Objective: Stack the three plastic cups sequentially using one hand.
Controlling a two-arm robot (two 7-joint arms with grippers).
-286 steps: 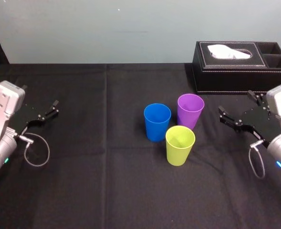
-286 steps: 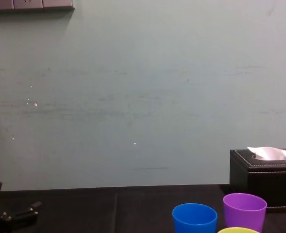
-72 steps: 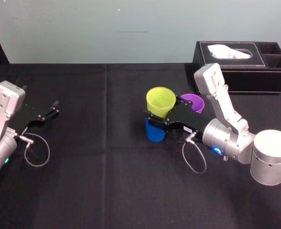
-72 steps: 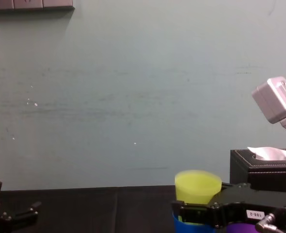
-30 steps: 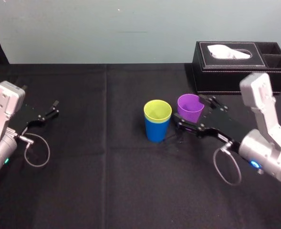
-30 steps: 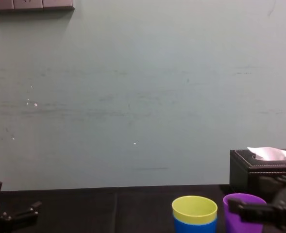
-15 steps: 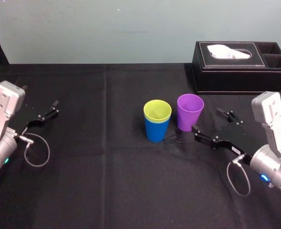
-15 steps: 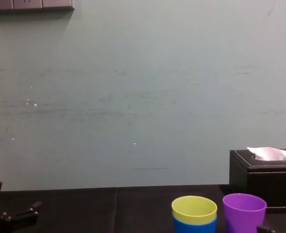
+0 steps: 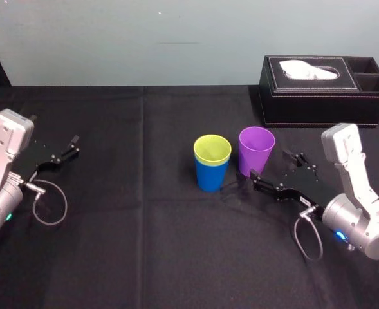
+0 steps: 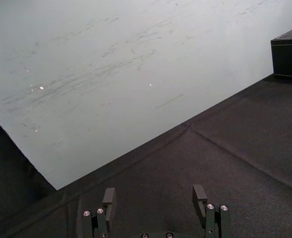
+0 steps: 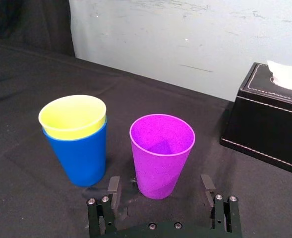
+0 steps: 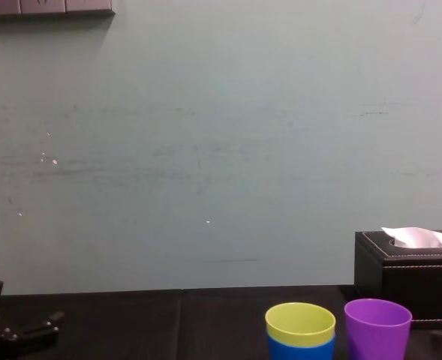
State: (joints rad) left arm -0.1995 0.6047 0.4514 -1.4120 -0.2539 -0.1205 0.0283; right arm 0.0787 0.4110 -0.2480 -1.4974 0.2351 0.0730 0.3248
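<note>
The yellow-green cup [image 9: 212, 149] sits inside the blue cup [image 9: 210, 178], and its rim sticks up above the blue rim. The two stand upright as one stack near the middle of the table [image 9: 144, 244], which has a black cloth on it. The purple cup [image 9: 256, 151] stands upright by itself, just beside the stack on the robot's right. It is close to the stack but not touching it.

The right end effector [image 9: 270, 166] is low over the table, on the near right side of the purple cup and pointing at it. Its two fingers [image 11: 113, 186] are spread wide apart. In the right wrist view the purple cup lines up with the gap between them, and there is space on both sides, so nothing is being pinched. I cannot tell if the fingertips already reach past the bottom of the cup or stop just short of it.

The left end effector [image 9: 65, 150] rests far off at the left side of the table, well apart from the cups, with its fingers spread too.

A black tissue box [image 9: 318, 90] stands at the back right of the table, behind the purple cup.
</note>
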